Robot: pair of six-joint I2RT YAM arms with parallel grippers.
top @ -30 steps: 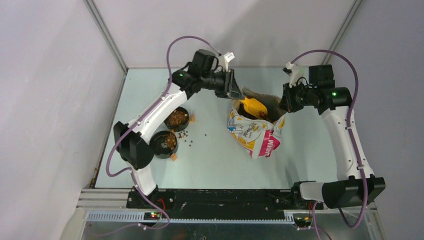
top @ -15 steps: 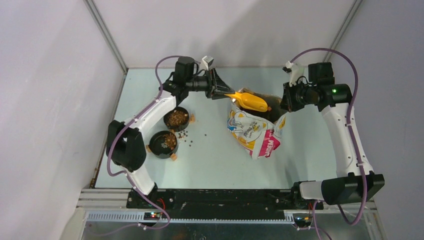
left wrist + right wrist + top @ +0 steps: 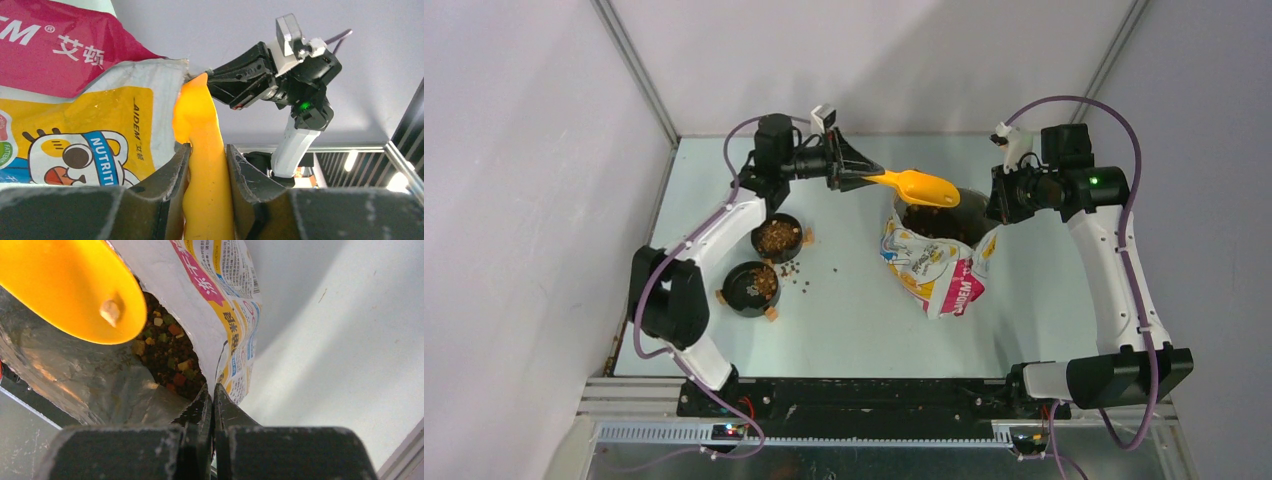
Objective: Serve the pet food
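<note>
The kibble point(image 3: 170, 357) is being seen in the right wrist view as a dark heap of small pellets, brown mixed with tan, green and reddish pieces. It is lying inside the open bag point(image 3: 220, 295) against the silver lining. More of it is being shown by the top view alone. The far bowl point(image 3: 776, 237) and the near bowl point(image 3: 752, 288) are each holding a brown heap, and loose pellets are lying scattered on the counter point(image 3: 864, 320) just beside them.

The scoop point(image 3: 919, 187) is being gripped by its handle in the left tool point(image 3: 861, 178), which is clenched on it (in the left wrist view both fingers point(image 3: 175, 170) are being pressed to the handle's sides). Its cup is being held over the bag's mouth. The bag's rim is being pinched by the right tool point(image 3: 994, 205), whose fingers are closed on the edge in the right wrist view.

No heap is being seen in the scoop. The cup is being seen from its underside in the right wrist view, edge-on in the left wrist view, and plainly from above. The bag's contents are being hidden from the left wrist camera by the printed wall. The orange bits by the bowls are too small to be made out.
</note>
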